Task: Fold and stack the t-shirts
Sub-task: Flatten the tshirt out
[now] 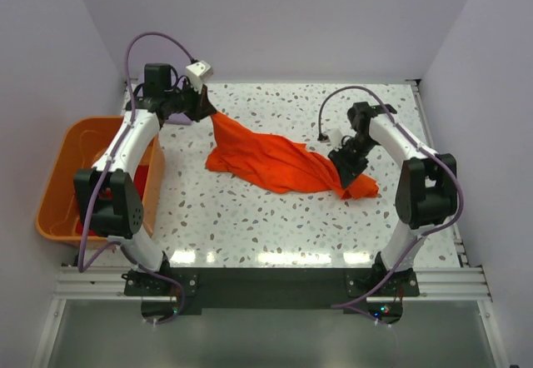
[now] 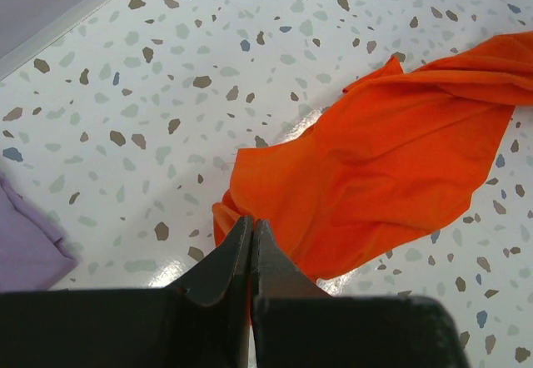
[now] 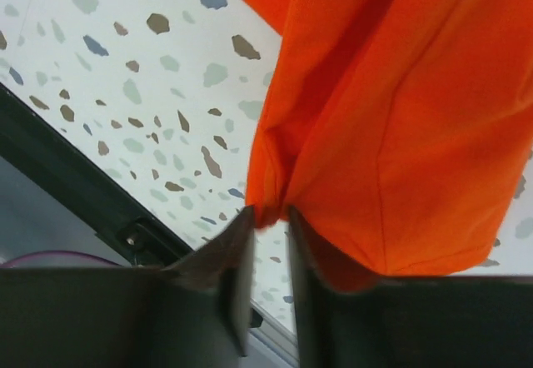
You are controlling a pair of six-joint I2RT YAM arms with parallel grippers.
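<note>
The bright orange t-shirt (image 1: 275, 161) lies stretched and crumpled across the middle of the speckled table. My left gripper (image 1: 208, 108) is shut on its far-left corner and holds it well above the table; in the left wrist view the gripper (image 2: 251, 222) pinches the cloth (image 2: 375, 151). My right gripper (image 1: 348, 166) is letting go of a bunch of the shirt's right end (image 3: 391, 118) at its tips (image 3: 271, 214). The lavender t-shirt (image 2: 25, 243) shows only as a corner at the left. The red t-shirt (image 1: 152, 178) lies in the tub.
A rigid orange plastic tub (image 1: 58, 176) stands off the table's left edge beside my left arm. White walls close the back and sides. The table's front edge and a dark rail (image 3: 75, 185) show in the right wrist view.
</note>
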